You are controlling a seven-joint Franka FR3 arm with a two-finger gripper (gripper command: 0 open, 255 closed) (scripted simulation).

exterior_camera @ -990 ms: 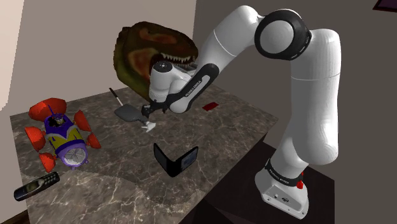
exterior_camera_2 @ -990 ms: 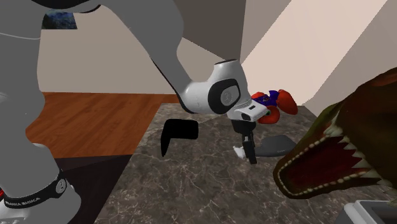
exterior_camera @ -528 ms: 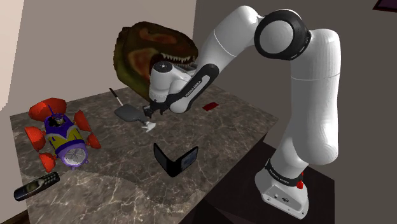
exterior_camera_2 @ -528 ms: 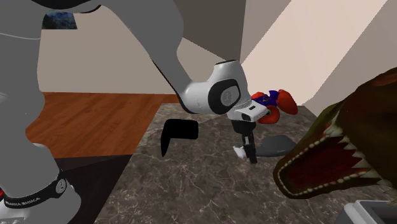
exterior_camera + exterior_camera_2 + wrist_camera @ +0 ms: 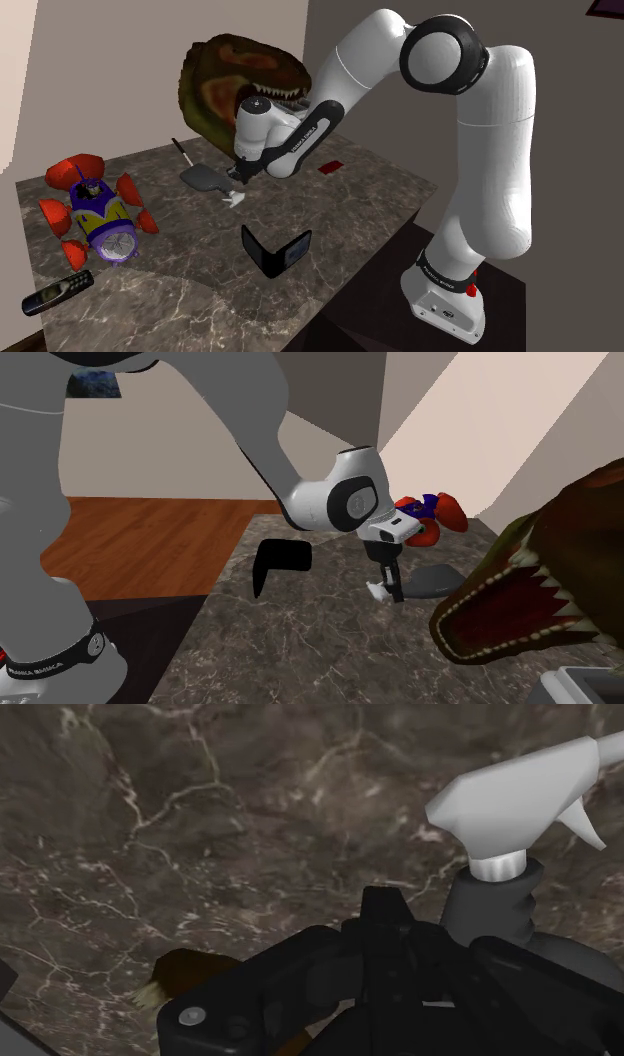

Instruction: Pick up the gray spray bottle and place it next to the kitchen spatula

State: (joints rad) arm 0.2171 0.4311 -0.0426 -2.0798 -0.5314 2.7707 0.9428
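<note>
angular white head tops the spray bottle (image 5: 505,854).

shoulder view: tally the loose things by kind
toys (brown dinosaur head, purple-and-red bug toy): 2
dark keypad phone: 1
black hinged open case: 1
grey flat spatula: 1
white-headed grey spray bottle: 1
small red flat piece: 1
total: 7

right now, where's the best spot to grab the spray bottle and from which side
Take the spray bottle by its dark, rounded neck just below the pale collar, coming straight down from above. It seems to lie on its side on the marble table, so the neck's flanks are free; the white trigger head is angular and would likely slip.
</note>
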